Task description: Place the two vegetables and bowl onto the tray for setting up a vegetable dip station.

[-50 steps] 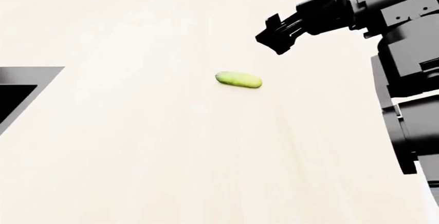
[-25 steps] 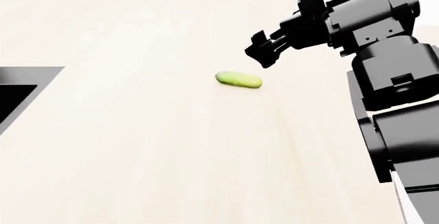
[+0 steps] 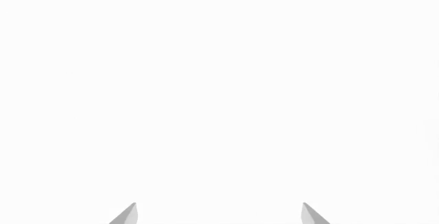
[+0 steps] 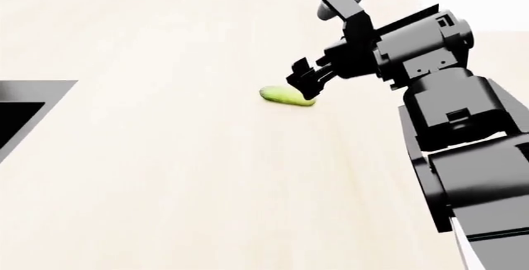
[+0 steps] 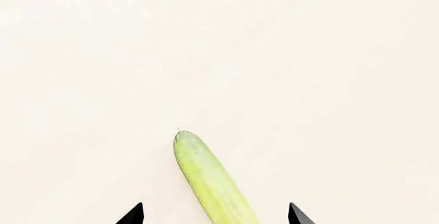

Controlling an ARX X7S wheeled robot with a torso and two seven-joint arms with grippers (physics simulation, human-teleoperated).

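A light green cucumber (image 4: 285,95) lies flat on the pale wooden counter (image 4: 165,183). My right gripper (image 4: 304,83) hovers right at its right end, open. In the right wrist view the cucumber (image 5: 209,178) runs between the two black fingertips (image 5: 133,215), which stand wide apart on either side of it without touching it; the right gripper (image 5: 215,213) holds nothing. My left gripper (image 3: 219,215) is open against a blank white background, with nothing between its tips. The carrot, the bowl and the tray are out of view.
A dark rectangular recess (image 4: 25,112) is cut into the counter at the left edge of the head view. The counter's far edge runs along the top, and its right edge passes behind my right arm (image 4: 446,115).
My right arm has swung left and down, bringing the gripper from the upper right to the cucumber's right end. The cucumber has not moved.
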